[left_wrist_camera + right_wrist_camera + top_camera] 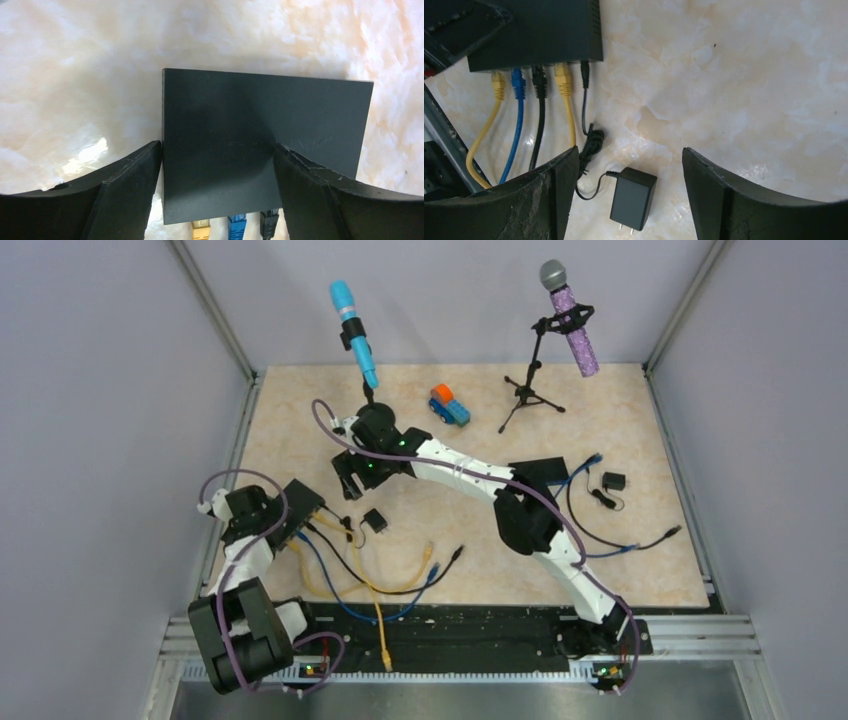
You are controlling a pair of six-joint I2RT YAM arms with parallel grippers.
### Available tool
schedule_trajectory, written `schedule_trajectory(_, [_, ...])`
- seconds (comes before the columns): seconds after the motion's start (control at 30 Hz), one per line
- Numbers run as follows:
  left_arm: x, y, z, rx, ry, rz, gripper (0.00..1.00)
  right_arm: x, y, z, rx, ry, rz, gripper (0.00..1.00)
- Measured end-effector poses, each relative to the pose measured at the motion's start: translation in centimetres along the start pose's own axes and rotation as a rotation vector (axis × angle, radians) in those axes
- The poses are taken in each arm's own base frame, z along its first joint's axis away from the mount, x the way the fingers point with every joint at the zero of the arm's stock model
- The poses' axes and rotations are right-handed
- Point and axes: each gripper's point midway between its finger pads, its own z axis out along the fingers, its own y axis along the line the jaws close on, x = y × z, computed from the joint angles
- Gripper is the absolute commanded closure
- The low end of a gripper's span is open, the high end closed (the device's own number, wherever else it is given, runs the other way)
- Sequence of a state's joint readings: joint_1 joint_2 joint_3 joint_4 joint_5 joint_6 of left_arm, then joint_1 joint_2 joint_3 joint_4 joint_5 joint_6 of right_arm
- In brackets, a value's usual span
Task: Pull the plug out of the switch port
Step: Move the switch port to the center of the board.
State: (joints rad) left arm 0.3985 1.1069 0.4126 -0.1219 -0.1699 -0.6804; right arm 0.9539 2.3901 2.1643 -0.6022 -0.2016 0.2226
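Observation:
The black switch [300, 502] lies at the table's left, with several plugs in its near side. In the right wrist view those are a yellow plug [498, 82], a blue plug [517, 80], a black plug [539, 80], a second yellow plug [563, 79] and a thin black power plug [585, 71]. My left gripper [217, 145] is over the switch [260, 115]. Its left finger is against the switch's left edge and its right finger overlaps the top, jaws apart. My right gripper [630, 152] hangs open above a black power adapter [633, 198], touching nothing.
Yellow, blue and black cables [380, 585] trail from the switch to the near edge. A toy car [449, 405], a blue microphone [355, 335] and a purple microphone on a tripod [572, 325] stand at the back. More cables and a small adapter [612, 482] lie at the right.

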Motion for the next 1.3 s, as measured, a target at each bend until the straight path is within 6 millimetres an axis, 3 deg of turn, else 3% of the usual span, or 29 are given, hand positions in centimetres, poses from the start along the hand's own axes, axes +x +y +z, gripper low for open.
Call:
schedule_trajectory(0.27, [1.2,-3.2,0.3,0.157,0.119,0.098,0.22,-0.9,-0.1,2.3,-0.01,-0.023,0.011,0.24])
schedule_trajectory(0.43, [1.8,-4.2,0.0,0.22,0.157,0.126,0.23,-1.4,-0.3,4.1,-0.023,-0.041,0.009,0.24])
schedule_trajectory(0.7, [2.6,-4.9,-0.5,0.277,0.197,0.14,0.27,-1.6,-0.5,6.0,-0.057,-0.073,0.003,0.24])
schedule_trajectory(1.13, [2.9,-5.1,-0.7,0.297,0.213,0.15,0.27,-5.8,-1.2,7.1,-0.048,-0.232,-0.022,0.21])
schedule_trajectory(1.3, [3.0,-5.1,-0.7,0.301,0.216,0.153,0.3,-5.0,-0.6,8.4,-0.11,-0.225,-0.021,0.24])
